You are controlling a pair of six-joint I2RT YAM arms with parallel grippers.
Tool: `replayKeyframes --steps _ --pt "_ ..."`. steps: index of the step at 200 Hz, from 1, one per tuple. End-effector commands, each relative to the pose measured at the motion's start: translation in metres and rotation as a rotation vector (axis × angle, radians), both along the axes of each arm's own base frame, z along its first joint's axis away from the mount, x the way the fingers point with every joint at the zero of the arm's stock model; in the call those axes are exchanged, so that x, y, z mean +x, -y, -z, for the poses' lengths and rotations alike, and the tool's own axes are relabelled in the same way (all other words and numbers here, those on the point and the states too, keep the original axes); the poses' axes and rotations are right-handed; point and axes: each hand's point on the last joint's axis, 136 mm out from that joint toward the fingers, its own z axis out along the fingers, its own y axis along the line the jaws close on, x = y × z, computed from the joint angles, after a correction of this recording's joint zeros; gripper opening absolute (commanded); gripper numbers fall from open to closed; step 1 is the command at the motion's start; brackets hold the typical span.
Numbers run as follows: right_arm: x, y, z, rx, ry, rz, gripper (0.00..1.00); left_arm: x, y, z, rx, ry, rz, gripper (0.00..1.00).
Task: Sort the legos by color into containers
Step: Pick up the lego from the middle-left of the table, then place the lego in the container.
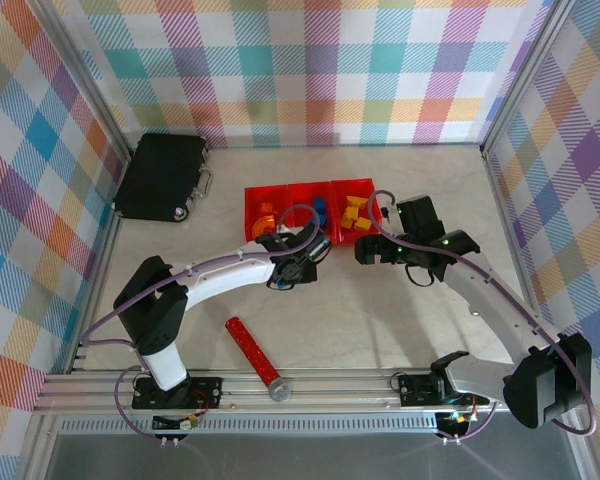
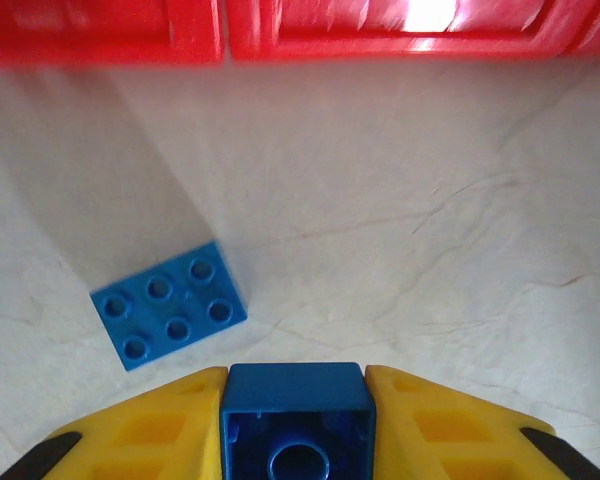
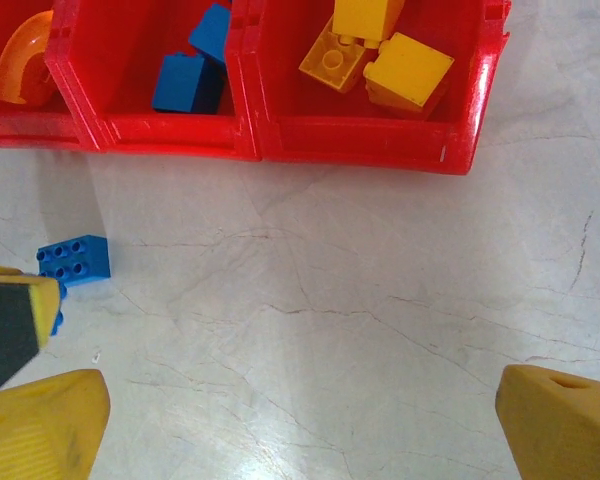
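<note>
My left gripper [image 2: 298, 440] is shut on a small blue lego [image 2: 298, 400], held just above the table in front of the red containers [image 2: 280, 30]. A flat blue lego [image 2: 170, 303] lies on the table to its left, also seen as the flat blue lego [image 3: 75, 260] in the right wrist view. The containers [image 3: 255, 140] hold an orange arch [image 3: 25, 55] in the left bin, blue legos [image 3: 190, 75] in the middle and yellow legos [image 3: 380, 60] in the right. My right gripper [image 3: 300, 425] hangs open over bare table before the right bin.
A black case [image 1: 162, 178] lies at the back left. A long red cylinder [image 1: 252, 348] with a grey end lies near the front edge between the arm bases. Checked walls close in the table on three sides.
</note>
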Motion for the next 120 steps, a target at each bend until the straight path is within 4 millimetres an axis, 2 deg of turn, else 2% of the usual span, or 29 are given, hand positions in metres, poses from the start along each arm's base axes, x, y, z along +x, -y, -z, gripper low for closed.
replayKeyframes --steps 1,22,57,72,98,120 --pt "-0.001 0.004 -0.014 0.015 0.033 0.028 0.99 0.025 -0.006 -0.047 0.077 0.116 0.045 0.35" --pt "-0.002 0.005 -0.017 0.021 0.040 0.033 0.99 0.060 -0.012 -0.066 0.101 0.150 0.021 0.35" --pt "-0.005 0.006 -0.014 0.021 0.031 0.030 0.99 0.114 -0.008 -0.079 0.049 0.186 -0.002 0.34" --pt "-0.006 0.005 -0.014 0.018 0.028 0.024 0.99 0.134 -0.006 -0.078 0.039 0.198 -0.011 0.34" --pt "-0.008 0.006 -0.016 0.018 0.029 0.019 0.99 0.166 -0.004 -0.064 0.050 0.208 -0.026 0.35" --pt "-0.010 0.005 -0.017 0.022 0.029 0.013 0.99 0.187 0.010 -0.053 0.031 0.206 -0.007 0.35"
